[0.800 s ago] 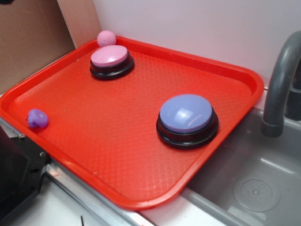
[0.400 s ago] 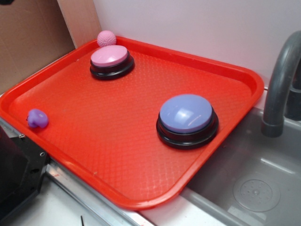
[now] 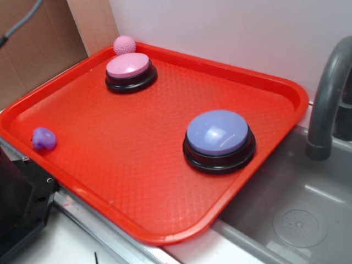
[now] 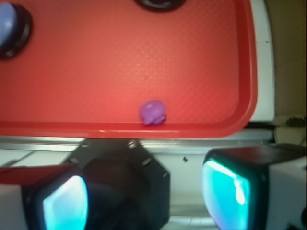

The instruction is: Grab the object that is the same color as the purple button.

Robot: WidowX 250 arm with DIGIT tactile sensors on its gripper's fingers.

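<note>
The object, a small glossy purple toy (image 3: pixel 43 138), lies near the left front rim of the red tray (image 3: pixel 137 187). The purple button (image 3: pixel 217 132) with its black ring base stands toward the tray's right side. In the wrist view the toy (image 4: pixel 153 112) sits just inside the tray's near rim (image 4: pixel 144 129), and the purple button (image 4: pixel 5 24) shows at the top left corner. My gripper (image 4: pixel 148 199) is open, its teal-padded fingers (image 4: pixel 230 191) wide apart with nothing between them. It hangs outside the tray, short of the toy. It does not show in the exterior view.
A smaller pink-topped button (image 3: pixel 128 66) and a pink dimpled ball (image 3: pixel 125 45) sit at the tray's far corner. A grey faucet (image 3: pixel 327 99) and sink (image 3: pixel 297 220) lie to the right. A black block (image 3: pixel 22 203) stands at the tray's front left, under my gripper (image 4: pixel 124 177).
A grey cable has swung into the exterior view's top left corner. The toy, buttons and ball have not moved.
</note>
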